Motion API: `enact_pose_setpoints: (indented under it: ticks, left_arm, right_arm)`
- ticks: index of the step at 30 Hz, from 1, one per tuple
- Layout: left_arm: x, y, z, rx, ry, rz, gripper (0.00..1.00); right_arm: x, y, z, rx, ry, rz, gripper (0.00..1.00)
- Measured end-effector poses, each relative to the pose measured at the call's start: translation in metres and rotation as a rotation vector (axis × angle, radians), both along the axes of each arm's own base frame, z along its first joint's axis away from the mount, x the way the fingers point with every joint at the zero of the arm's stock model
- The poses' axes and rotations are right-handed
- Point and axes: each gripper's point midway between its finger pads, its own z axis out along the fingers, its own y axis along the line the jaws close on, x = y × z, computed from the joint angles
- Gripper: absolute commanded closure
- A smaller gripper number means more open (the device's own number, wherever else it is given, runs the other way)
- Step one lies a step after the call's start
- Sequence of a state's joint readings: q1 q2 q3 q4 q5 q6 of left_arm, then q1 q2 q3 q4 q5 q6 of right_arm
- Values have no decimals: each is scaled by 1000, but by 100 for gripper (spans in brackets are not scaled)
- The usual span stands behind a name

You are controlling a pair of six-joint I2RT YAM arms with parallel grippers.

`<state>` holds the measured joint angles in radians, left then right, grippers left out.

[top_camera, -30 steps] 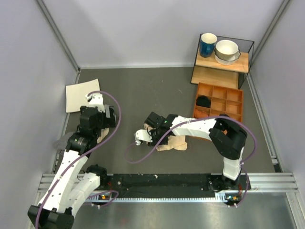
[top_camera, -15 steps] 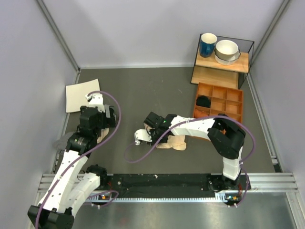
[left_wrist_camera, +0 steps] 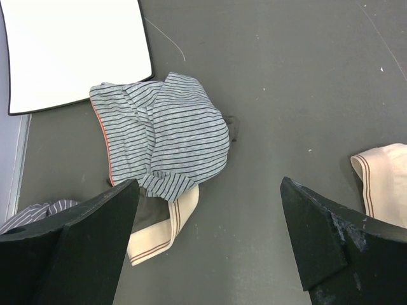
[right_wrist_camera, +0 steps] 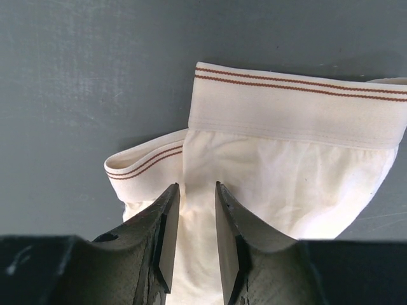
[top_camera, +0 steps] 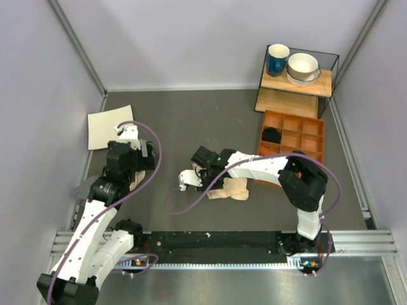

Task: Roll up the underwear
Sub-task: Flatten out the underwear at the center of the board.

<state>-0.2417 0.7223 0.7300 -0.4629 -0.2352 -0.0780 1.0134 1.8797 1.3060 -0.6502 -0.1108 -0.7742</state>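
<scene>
The underwear (top_camera: 234, 190) is a pale peach-beige garment with a band of thin brown stripes, bunched on the dark table in front of the right arm. In the right wrist view it (right_wrist_camera: 286, 165) fills the lower frame, its band folded over at the left. My right gripper (top_camera: 213, 183) (right_wrist_camera: 196, 185) is down on it, jaws nearly together with a fold of its cloth between them. My left gripper (top_camera: 135, 178) (left_wrist_camera: 208, 184) is wide open and empty, above bare table. The underwear's edge shows at the right of the left wrist view (left_wrist_camera: 385, 184).
A grey striped cloth (left_wrist_camera: 165, 133) lies over a beige striped band (left_wrist_camera: 159, 232), next to the white paper sheet (top_camera: 109, 126) (left_wrist_camera: 73, 51). An orange compartment tray (top_camera: 311, 147) holds a black bundle (top_camera: 271, 135). A shelf carries a blue cup (top_camera: 277, 59) and bowls (top_camera: 303, 67).
My right gripper has shifted slightly left and away from the base, and the underwear under it looks much the same. The left arm has not moved.
</scene>
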Motion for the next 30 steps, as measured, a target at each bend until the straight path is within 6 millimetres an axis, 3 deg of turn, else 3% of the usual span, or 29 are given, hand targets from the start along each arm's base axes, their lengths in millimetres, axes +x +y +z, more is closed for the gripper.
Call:
enact_pose_setpoints:
  ticks: [4,10,13,17,30]
  left_arm:
    - [0,-1,0,-3,1,-7,2]
    - [0,-2,0,-5,1,-10,2]
    - [0,-2,0,-5,1,-10,2]
    - [0,-2,0,-6,1,-11,2]
    - [0,-3,0,-8,2,-16,2]
  right_arm:
    - [0,-1,-3,-8,9,-1,78]
    - [-1,-4,-11,-31,25,-1,79]
    - [0,-4,-10,-33,27,-4,93]
    - [0,-5,-8,-36,33,-4,100]
    - [2,-2,10,-21,52,-7,100]
